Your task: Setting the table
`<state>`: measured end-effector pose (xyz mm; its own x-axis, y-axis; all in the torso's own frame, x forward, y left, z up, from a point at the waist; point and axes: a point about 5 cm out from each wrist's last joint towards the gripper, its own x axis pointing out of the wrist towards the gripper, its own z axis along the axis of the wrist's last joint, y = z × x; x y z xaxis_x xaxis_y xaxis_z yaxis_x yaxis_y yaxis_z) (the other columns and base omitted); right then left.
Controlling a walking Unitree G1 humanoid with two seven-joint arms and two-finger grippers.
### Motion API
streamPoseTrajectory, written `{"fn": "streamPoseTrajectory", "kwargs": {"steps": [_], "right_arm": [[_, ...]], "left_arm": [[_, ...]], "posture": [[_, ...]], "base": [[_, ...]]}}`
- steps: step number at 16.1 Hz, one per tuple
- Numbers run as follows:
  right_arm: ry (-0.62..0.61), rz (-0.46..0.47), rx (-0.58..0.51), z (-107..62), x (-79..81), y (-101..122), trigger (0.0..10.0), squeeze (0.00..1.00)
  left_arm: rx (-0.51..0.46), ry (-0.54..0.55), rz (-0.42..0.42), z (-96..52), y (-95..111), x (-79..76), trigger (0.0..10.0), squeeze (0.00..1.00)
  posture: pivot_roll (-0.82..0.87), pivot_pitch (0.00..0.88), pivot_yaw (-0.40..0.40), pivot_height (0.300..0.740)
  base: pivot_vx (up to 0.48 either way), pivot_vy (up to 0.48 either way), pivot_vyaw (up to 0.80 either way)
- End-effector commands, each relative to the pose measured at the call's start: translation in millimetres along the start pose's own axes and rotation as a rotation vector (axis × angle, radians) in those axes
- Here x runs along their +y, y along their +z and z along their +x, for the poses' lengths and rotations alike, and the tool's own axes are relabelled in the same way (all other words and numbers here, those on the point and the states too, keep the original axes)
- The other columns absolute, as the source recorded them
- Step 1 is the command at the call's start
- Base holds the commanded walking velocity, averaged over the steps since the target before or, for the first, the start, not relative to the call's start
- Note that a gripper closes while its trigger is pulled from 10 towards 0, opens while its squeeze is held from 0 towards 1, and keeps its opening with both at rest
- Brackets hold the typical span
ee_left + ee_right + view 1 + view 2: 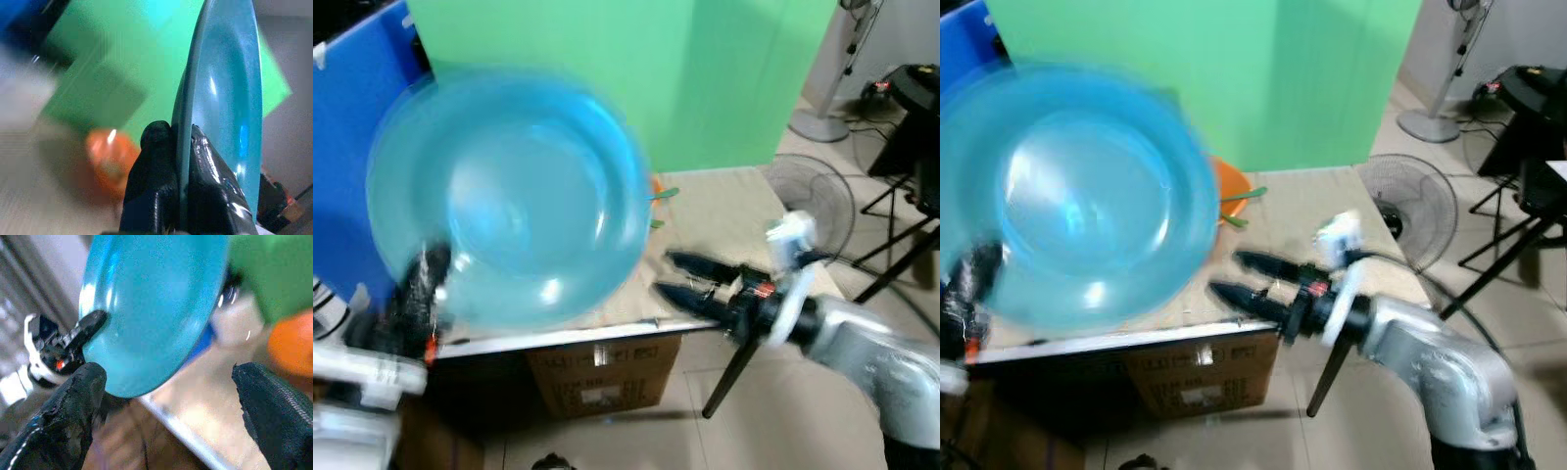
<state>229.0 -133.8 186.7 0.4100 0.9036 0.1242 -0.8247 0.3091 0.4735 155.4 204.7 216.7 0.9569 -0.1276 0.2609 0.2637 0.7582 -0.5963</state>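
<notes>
A large blue plate [514, 191] is held up on edge above the table's near left side, its face toward the camera. My left gripper [423, 284] is shut on the plate's lower left rim; the left wrist view shows both fingers [156, 186] pinching the plate [230, 98]. My right gripper [668, 276] stands open over the table's near right edge, pointing left toward the plate, apart from it. An orange bowl [1231, 186] with a green utensil sits behind the plate, mostly hidden.
The beige table [724, 211] ends at a white front edge, with a cardboard box [602, 377] under it. A green screen [705, 69] stands behind, a blue panel [352, 117] at left. A floor fan [813, 201] and black stands [901, 176] are at right.
</notes>
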Motion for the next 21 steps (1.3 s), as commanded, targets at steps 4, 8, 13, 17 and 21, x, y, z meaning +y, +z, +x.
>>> {"fn": "streamPoseTrajectory", "kwargs": {"steps": [4, 8, 13, 17, 21], "right_arm": [[-0.327, -0.104, -0.148, -19.1, -5.2, 34.9, 10.0, 0.00], [-0.537, -0.134, -0.221, -35.3, -9.2, 41.4, 10.0, 0.00], [-0.943, -0.149, -0.302, -56.2, -32.9, 40.7, 10.0, 0.00], [-0.950, -0.348, -0.122, -29.6, -33.3, 24.3, 10.0, 0.00], [-0.959, -0.392, -0.132, -13.9, -36.1, 20.3, 10.0, 0.00]], "left_arm": [[0.082, -0.093, 0.402, 52.5, -6.2, -20.0, 0.0, 0.00], [0.045, -0.190, 0.496, 102.0, -22.7, -41.1, 0.0, 0.00], [0.033, -0.184, 0.525, 133.2, -41.3, -45.6, 0.0, 0.00], [0.101, -0.051, 0.682, 106.8, -51.7, -16.9, 10.0, 0.00], [0.073, -0.056, 0.807, 84.8, -46.1, -23.3, 10.0, 0.00]], "posture": [[0.00, 0.000, 0.056, 0.740], [-0.04, 0.000, 0.088, 0.740], [-0.08, 0.000, 0.101, 0.740], [-0.07, 0.000, 0.074, 0.740], [-0.03, 0.000, 0.030, 0.740]], "base": [[0.000, 0.000, -0.80], [0.000, 0.000, -0.80], [0.000, 0.000, -0.77], [0.000, 0.000, -0.76], [0.000, 0.000, -0.77]]}}
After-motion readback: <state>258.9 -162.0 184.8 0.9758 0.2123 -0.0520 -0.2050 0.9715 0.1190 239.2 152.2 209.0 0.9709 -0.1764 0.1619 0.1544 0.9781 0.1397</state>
